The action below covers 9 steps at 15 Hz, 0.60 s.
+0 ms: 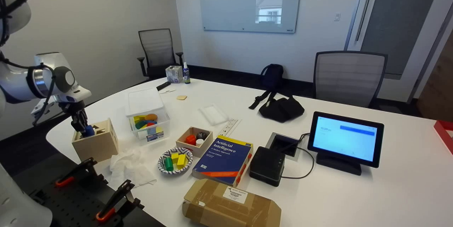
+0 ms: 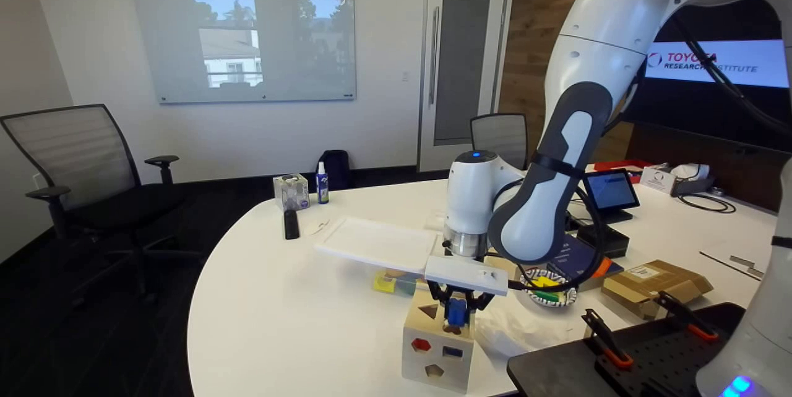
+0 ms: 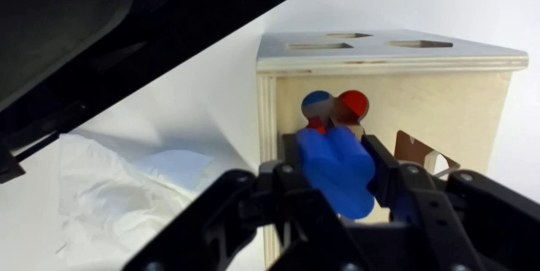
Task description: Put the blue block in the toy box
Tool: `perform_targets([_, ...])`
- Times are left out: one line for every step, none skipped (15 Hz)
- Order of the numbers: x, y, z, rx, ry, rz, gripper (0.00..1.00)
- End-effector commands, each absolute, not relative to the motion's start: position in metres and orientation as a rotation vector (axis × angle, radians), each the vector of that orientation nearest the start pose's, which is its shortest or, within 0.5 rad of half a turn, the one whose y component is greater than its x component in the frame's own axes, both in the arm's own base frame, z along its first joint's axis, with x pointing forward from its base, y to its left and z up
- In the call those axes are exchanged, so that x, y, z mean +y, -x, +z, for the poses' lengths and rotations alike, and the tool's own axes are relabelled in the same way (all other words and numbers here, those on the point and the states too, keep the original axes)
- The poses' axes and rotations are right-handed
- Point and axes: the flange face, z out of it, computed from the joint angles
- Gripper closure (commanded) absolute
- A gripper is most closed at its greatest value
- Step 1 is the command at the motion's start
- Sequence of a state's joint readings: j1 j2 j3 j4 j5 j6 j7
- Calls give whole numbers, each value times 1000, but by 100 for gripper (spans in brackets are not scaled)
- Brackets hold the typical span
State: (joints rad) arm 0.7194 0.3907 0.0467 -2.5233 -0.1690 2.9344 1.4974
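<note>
Jaws pinching the blue block, I hold it at the top of the toy box, where a lobed hole shows toward twelve o'clock from the block in my wrist view; whether its far end has entered, I cannot tell. A triangular cut-out lies toward three o'clock, a crumpled white sheet near nine. In an exterior view, the clear tub stands on the bench at two o'clock from the box, the patterned bowl past three.
</note>
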Motion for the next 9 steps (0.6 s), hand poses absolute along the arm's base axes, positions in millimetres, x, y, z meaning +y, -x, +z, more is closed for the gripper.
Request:
perform_targets([324, -321, 138, 829, 3015, -13, 84])
perform_targets([324, -321, 138, 816, 3020, -6, 84])
perform_targets([335, -319, 133, 803, 3025, 7, 84])
perform_targets([337, -319, 134, 797, 3026, 18, 84])
perform_targets([339, -319, 134, 795, 3026, 27, 84])
perform_targets([343, -320, 136, 788, 3026, 36, 84])
perform_targets([345, -321, 138, 795, 3025, 42, 84])
perform_targets([346, -323, 139, 801, 3024, 47, 84])
perform_targets([345, -326, 142, 812, 3023, 55, 84])
